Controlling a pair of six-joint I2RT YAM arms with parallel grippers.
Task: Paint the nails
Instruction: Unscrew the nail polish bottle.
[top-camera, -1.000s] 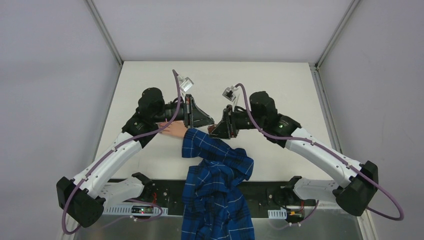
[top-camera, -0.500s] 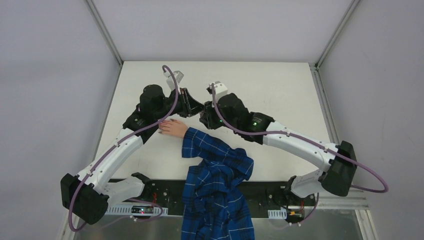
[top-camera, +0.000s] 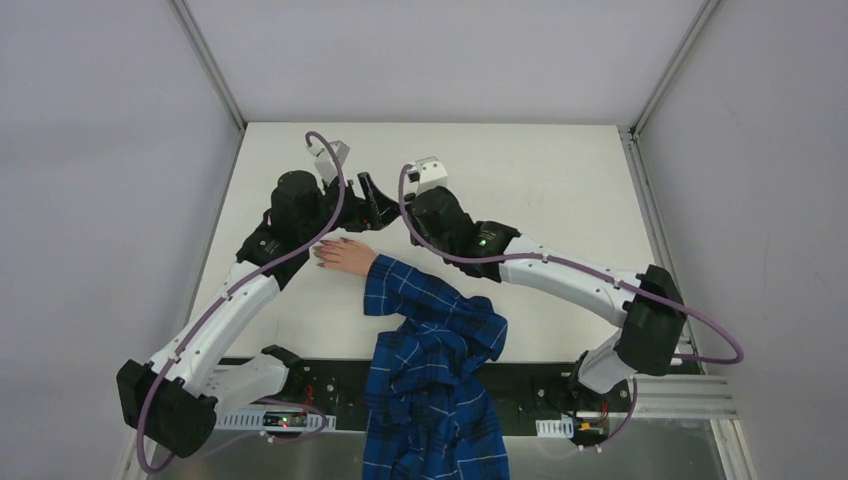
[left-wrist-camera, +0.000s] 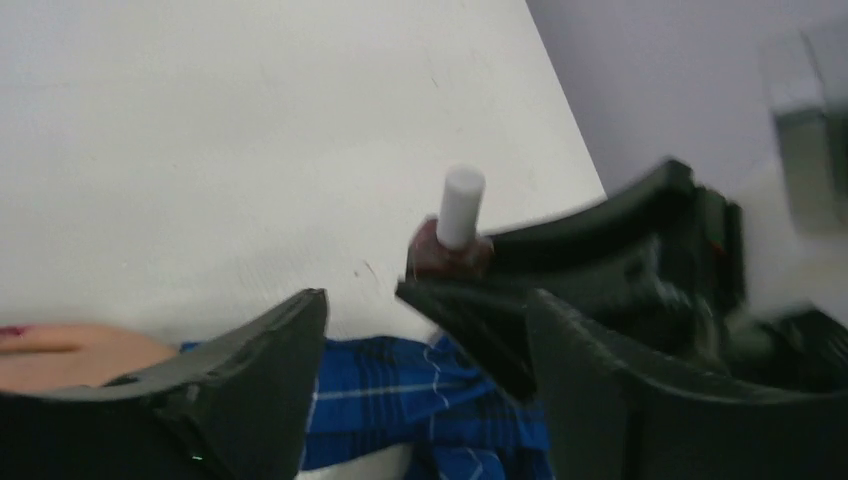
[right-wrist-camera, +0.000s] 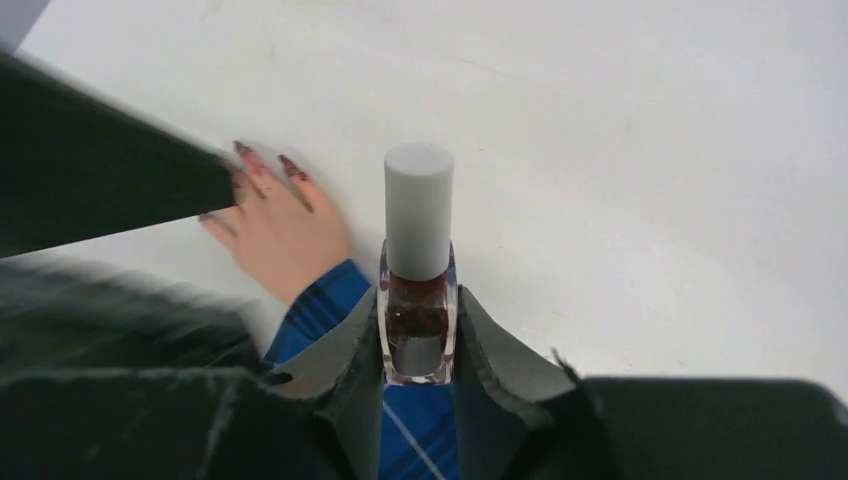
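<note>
Right gripper (right-wrist-camera: 417, 310) clenches the white-capped dark-red glass polish bottle (right-wrist-camera: 418, 330) — left gripper (left-wrist-camera: 425, 300), released, if misaligned may bump the cap (left-wrist-camera: 462, 205) beyond its fingertips (left-wrist-camera: 300, 320), tilting it.

The nail polish bottle (right-wrist-camera: 418, 290) stands upright between the fingers of my right pincer (right-wrist-camera: 418, 330), with the sleeve (right-wrist-camera: 320, 305) lying beneath them. Ahead and to the left of that pincer the hand (right-wrist-camera: 285, 235) rests flat on the table (right-wrist-camera: 650, 150), the nails (right-wrist-camera: 292, 167) at its far end. My left pincer (left-wrist-camera: 425, 300) sits left of the bottle, above the hand.
</note>
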